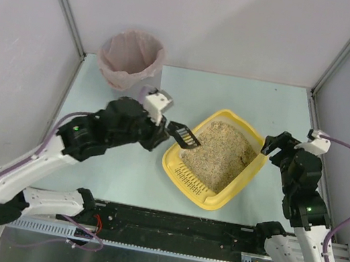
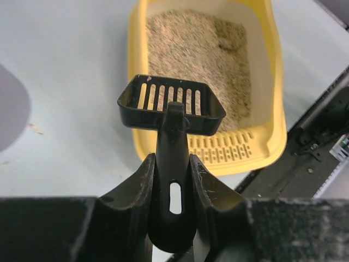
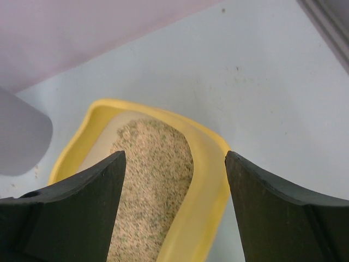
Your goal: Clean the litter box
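Your left tool (image 2: 172, 164) is clamped on the handle of a black slotted scoop (image 2: 172, 103), both fingers tight against the handle, and the scoop's basket is empty. In the top view the scoop sits just over the left rim of the litter box (image 1: 207, 200), pointing into it and apparently held clear of the litter (image 1: 222, 152). The box lies at an angle in the middle right of the counter (image 1: 127, 177), with its slotted grille at the lower end. Your right tool (image 3: 174, 158) has its fingers well apart and nothing between them. It hangs by the box's right corner, well above the rim and not touching it. My read is that you are at the start of a scooping pass, with nothing lifted yet. The next move calls for tipping the scoop's front edge down into the litter and sweeping toward the darker patch (image 2: 229, 33) at the upper end of the box in the left wrist view, likely a clump. Having the right tool steady the rim would keep the light box from sliding. The box holds beige, sandy litter spread fairly evenly. The grey, pink-lined bin (image 1: 120, 78) stands at the upper left of the top view, well apart from the box, and I can make out nothing inside it.
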You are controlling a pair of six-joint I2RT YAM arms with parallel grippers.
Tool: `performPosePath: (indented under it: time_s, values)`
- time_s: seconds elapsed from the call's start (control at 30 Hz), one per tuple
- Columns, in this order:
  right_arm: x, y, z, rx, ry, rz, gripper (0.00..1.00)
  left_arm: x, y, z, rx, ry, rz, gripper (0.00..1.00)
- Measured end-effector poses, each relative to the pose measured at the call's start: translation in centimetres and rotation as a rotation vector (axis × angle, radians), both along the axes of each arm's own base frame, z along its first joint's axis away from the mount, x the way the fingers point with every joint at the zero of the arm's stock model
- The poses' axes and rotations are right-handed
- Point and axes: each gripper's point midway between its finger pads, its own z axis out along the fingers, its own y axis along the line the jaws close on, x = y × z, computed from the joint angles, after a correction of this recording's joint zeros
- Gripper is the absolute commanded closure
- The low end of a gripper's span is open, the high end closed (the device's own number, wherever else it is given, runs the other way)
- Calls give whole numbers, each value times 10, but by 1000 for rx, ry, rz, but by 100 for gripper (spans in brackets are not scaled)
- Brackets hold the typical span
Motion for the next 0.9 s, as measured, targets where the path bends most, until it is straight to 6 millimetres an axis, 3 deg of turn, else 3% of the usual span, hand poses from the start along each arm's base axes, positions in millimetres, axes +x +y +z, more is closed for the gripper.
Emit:
performPosePath:
  time_s: [0.23,0.53,0.73,0.9]
  values:
    - [9,-3,30,60,-122,-40,21,-14,-45,-42,46,154,19,100]
    - [15,0,25,90,-107,-50,21,-21,-78,-73,51,282,109,100]
    - [16,1,25,101,-106,-53,21,-11,-97,-103,117,330,159,100]
    - [20,2,21,102,-91,-52,21,1,-111,-112,152,314,192,100]
